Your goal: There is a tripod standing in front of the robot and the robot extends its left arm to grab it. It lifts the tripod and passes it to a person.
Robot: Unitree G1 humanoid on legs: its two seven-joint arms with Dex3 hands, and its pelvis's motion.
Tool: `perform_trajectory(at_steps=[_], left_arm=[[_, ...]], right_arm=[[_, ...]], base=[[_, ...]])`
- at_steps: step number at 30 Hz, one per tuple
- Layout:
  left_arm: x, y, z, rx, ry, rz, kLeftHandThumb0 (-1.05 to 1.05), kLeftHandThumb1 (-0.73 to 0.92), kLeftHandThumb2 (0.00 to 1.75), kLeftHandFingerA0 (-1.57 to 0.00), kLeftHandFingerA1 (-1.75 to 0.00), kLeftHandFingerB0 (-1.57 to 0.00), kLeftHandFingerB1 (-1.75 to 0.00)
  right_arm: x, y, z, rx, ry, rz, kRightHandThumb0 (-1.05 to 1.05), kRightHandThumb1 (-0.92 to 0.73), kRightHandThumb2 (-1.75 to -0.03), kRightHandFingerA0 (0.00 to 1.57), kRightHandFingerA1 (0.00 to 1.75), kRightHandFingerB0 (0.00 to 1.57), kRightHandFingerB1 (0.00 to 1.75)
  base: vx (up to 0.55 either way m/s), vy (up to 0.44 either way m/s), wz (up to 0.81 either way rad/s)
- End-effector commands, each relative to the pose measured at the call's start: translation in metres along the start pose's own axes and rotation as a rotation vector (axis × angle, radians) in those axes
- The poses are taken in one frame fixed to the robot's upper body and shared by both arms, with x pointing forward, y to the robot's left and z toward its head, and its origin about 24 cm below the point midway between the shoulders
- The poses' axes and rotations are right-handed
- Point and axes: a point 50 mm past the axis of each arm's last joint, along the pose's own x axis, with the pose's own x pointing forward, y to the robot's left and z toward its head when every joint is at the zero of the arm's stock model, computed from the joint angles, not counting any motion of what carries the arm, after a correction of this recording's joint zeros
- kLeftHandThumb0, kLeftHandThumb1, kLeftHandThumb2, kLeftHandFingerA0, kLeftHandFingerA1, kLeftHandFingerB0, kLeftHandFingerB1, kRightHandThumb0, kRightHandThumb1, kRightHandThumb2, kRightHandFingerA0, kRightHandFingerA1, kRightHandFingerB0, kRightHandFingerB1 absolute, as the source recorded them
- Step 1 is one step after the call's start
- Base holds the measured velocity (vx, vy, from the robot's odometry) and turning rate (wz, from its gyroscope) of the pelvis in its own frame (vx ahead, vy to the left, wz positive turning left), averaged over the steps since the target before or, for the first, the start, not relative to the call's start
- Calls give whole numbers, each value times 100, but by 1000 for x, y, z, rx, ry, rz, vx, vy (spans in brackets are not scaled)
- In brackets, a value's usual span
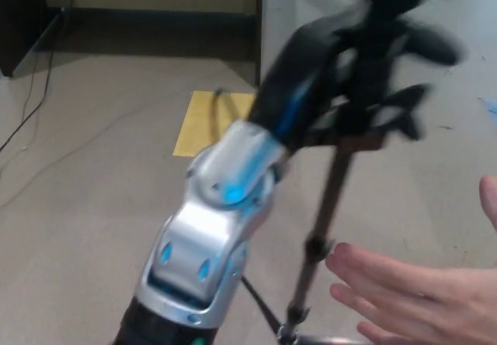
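The black tripod (334,182) is lifted off the floor and tilted, its phone clamp blurred at the top edge and its legs trailing down toward the bottom of the head view. My left hand (311,73) is shut on the tripod's upper stem, with the silver forearm (210,228) stretching up from the lower left. A person's open hand (411,298) waits palm up at the lower right, just beside the tripod's lower legs. My right hand does not show.
A yellow sheet (206,120) lies on the grey floor behind my arm. A dark partition edge (260,26) stands at the back, cables (31,88) run along the left, and a round black floor cap is hidden behind the tripod head.
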Motion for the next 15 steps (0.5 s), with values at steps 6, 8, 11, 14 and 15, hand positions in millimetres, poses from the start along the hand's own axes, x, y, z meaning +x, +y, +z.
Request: perform_trajectory(at_steps=[6, 8, 11, 14, 15], left_arm=[[25, -62, 58, -78, -133, -185, -21, 75, 71, -109, -107, -82, -96], [23, -73, 65, -94, -148, -226, -19, 75, 72, -110, -110, -85, -101], [19, -89, 77, -133, -176, -273, -21, 73, 75, -109, -115, -87, -101], [13, -100, 83, -134, -219, -299, -21, 68, 85, -107, -113, -87, -100], [10, -103, 88, -103, -222, -304, -22, 67, 87, -106, -113, -88, -103]], right_arm=[[-2, -7, -5, 6, 17, 9, -41, -71, -62, 68, 43, 51, 37], [-1, -6, -4, 0, 15, 13, -40, -71, -62, 66, 42, 50, 37], [-1, -5, -4, -11, 15, 12, -39, -71, -62, 69, 43, 50, 37], [-2, -4, -5, -14, 18, 16, -39, -72, -62, 68, 43, 50, 37], [-2, -4, -5, -10, 21, 18, -40, -72, -62, 66, 43, 50, 37]], base=[[0, 0, 0], [0, 0, 0], [0, 0, 0], [0, 0, 0], [0, 0, 0]])
